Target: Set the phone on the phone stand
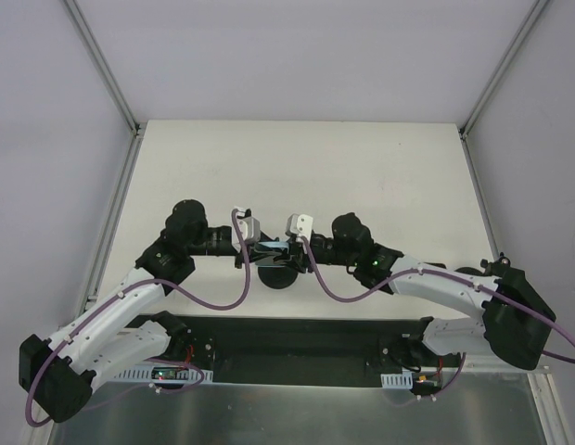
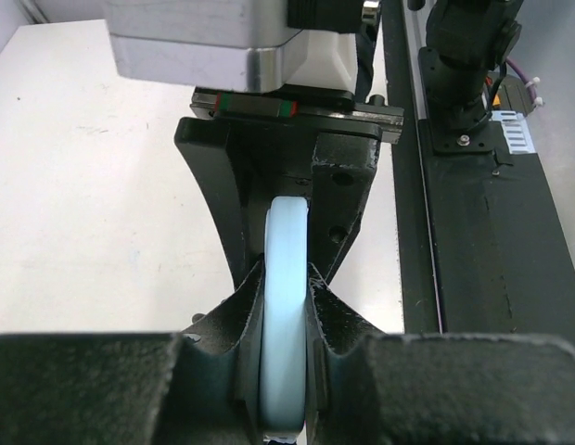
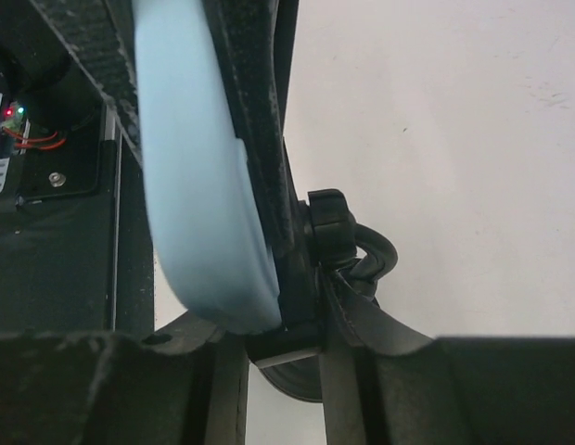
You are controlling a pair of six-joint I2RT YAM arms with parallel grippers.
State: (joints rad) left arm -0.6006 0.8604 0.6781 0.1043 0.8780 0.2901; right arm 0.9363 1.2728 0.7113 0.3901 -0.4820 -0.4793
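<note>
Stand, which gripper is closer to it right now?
Right, but only narrowly. The right gripper clamps the stand, which shows between its fingertips in its wrist view. The left gripper grips the phone, by the stand's left edge.

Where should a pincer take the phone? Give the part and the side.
Across its two broad flat faces, near one end, coming in from that end along its length. The phone stands edge-up and thin, so the faces offer parallel surfaces; the left pincer clamps it that way.
</note>
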